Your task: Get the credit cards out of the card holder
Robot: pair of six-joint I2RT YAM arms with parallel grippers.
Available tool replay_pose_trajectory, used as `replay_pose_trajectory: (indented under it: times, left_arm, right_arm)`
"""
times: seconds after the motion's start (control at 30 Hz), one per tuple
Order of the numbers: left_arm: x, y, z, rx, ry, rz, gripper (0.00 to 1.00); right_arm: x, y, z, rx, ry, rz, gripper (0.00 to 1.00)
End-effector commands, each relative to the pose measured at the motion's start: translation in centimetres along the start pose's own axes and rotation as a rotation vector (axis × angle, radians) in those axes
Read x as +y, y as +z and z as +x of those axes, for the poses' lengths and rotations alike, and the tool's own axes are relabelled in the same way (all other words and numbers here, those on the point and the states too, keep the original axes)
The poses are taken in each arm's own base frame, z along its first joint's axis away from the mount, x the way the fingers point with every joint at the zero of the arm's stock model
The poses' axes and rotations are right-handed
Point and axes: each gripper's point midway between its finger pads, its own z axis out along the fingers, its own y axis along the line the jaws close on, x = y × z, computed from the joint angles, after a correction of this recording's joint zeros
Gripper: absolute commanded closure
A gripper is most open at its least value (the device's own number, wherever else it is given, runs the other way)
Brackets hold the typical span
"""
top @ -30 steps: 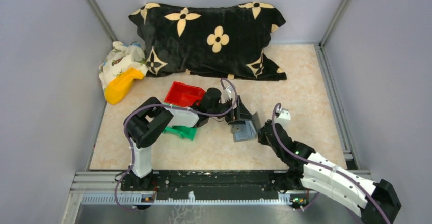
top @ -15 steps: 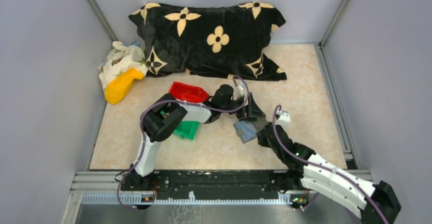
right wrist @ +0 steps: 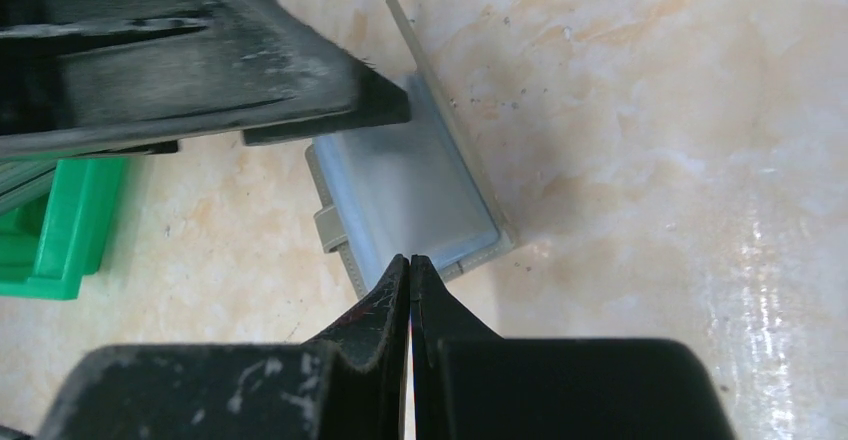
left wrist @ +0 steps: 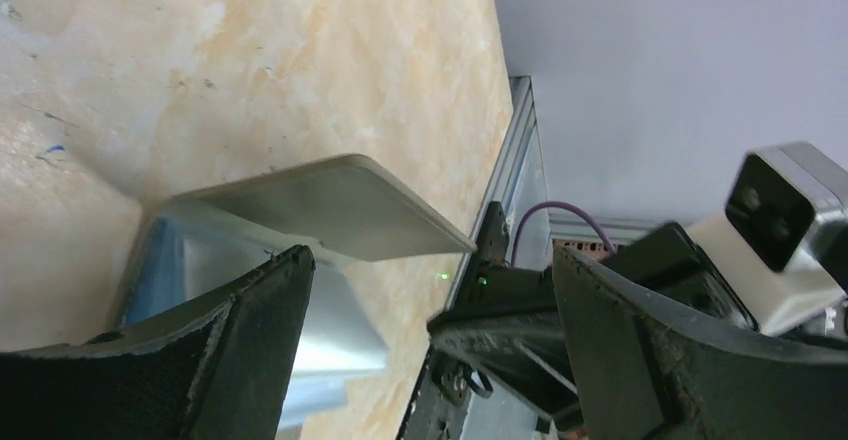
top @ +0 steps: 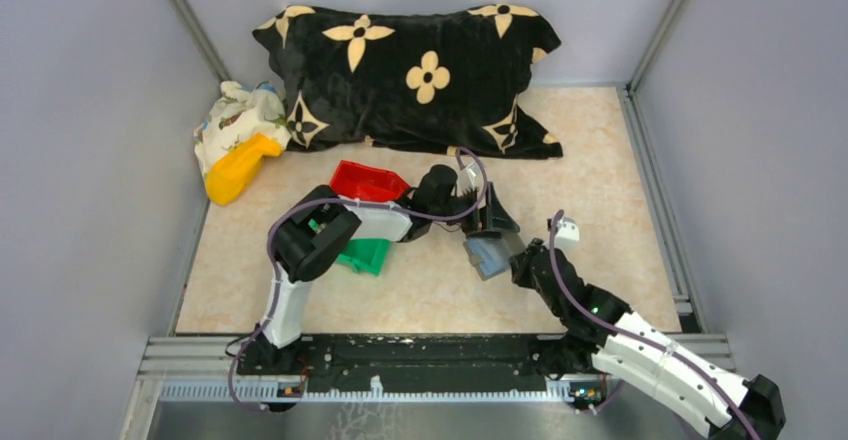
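Left gripper [left wrist: 425,260] gapes wide, gripping nothing, with the opened card holder [right wrist: 410,195] just below and between its fingers, right gripper [right wrist: 410,260] pinched shut and empty at the holder's near edge; no cards visibly out, so extraction probably all remains.

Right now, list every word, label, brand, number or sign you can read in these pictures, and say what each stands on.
No text can be read anywhere.
black pillow: cream flower shapes only, no letters.
card holder: plain blue-grey faces, no print visible.
patterned cloth: too small to tell whether it bears writing.
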Motion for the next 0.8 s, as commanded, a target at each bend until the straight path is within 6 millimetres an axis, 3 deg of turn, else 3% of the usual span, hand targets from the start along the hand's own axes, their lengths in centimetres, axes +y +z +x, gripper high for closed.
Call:
replay_pose_trajectory:
  times: [0.0,0.3,0.57,0.77]
  left_arm:
    - [-2.9,-2.5,-1.8,-0.064,0.114,0.015,0.05]
    - [-2.7,-6.9,-1.2,-0.1,0.198,-0.086,0.04]
    - [-2.5,-9.7,0.1,-0.115,0.208,-0.123,0.03]
    - [-2.1,-10.6,1.1,-0.116,0.195,-0.131,0.03]
  right_arm:
    - [0.8,-0.6,-4.0,-0.102,-0.025,0.028,1.0]
    - [1.8,1.9,-7.1,-0.1,-0.052,0.055,1.0]
    - [-0.9,5.9,-5.4,0.03,-0.043,0.095,1.0]
    - [-2.2,7.4,-3.2,0.102,-0.029,0.123,1.0]
